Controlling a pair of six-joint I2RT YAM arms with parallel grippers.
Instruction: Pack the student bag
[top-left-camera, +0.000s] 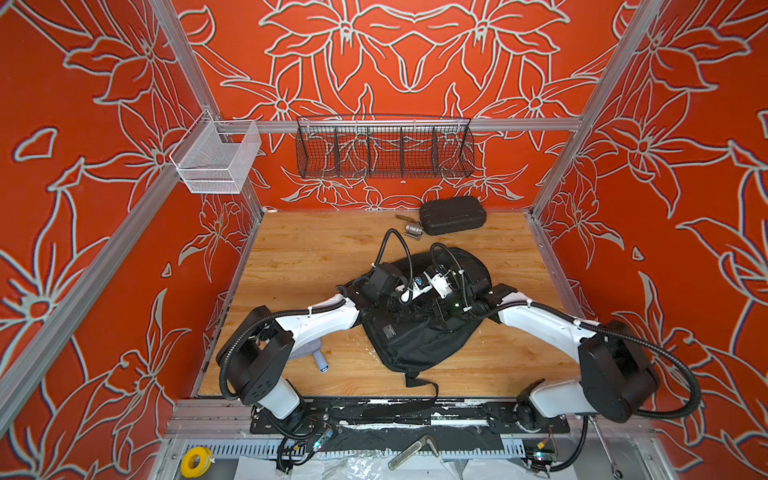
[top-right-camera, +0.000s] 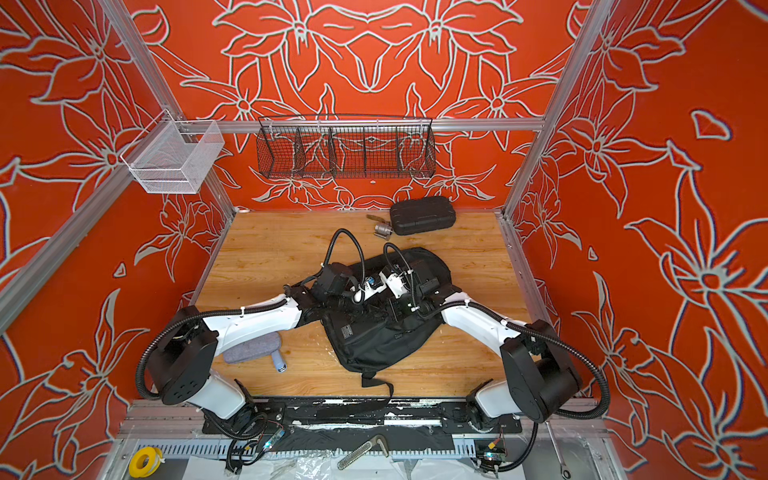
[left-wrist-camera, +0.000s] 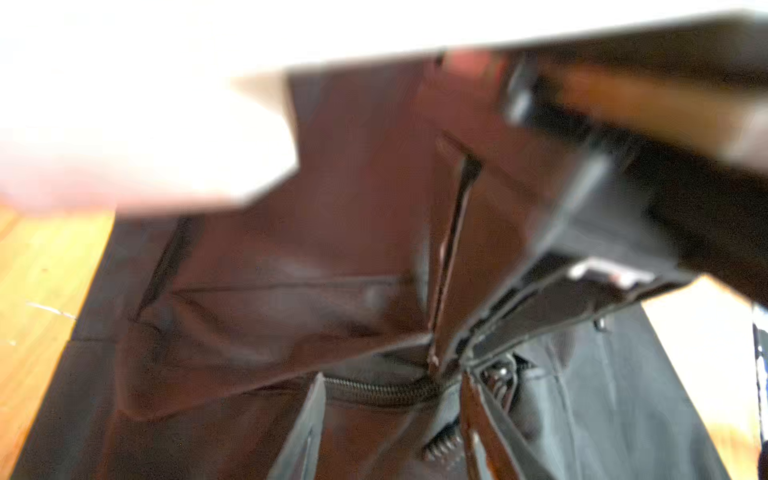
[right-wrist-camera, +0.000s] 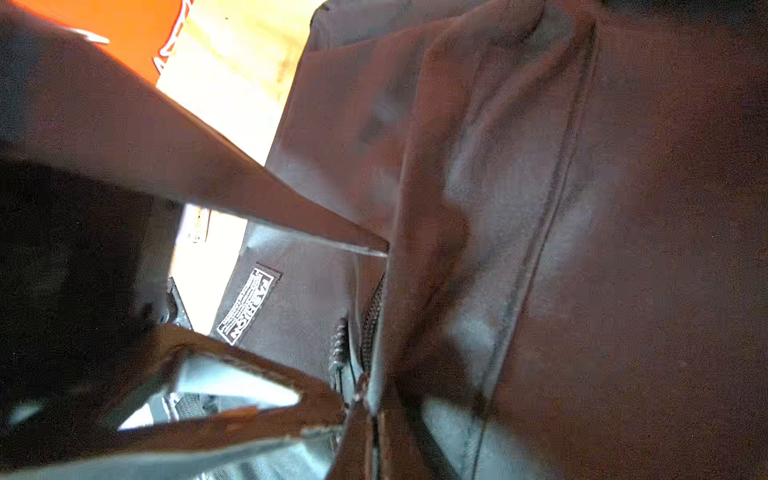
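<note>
Right now the student bag (top-left-camera: 415, 336) lies flat in the middle of the wooden table (top-left-camera: 299, 257), and both arms reach over its upper half. In both top views the two pincers meet above the bag, close to each other.

The right pincer (right-wrist-camera: 365, 399) has its tips pressed together, pinching a fold of the bag's black cloth next to the zipper (right-wrist-camera: 372, 316). The white label patch (right-wrist-camera: 247, 305) sits just beside those tips.

The left pincer (left-wrist-camera: 453, 365) is partly spread. Its view is blurry, so I cannot tell if it grips the cloth. The bag's zipper (left-wrist-camera: 382, 390) runs right up to its tips.

Farther off, past both pincers, a black hard case (top-left-camera: 452, 215) lies near the back wall. A small metal thing (top-left-camera: 413, 230) is just beside it. On the near side of the left arm, a grey pouch (top-right-camera: 253, 348) and a small blue tube (top-right-camera: 279, 361) lie on the table.
</note>
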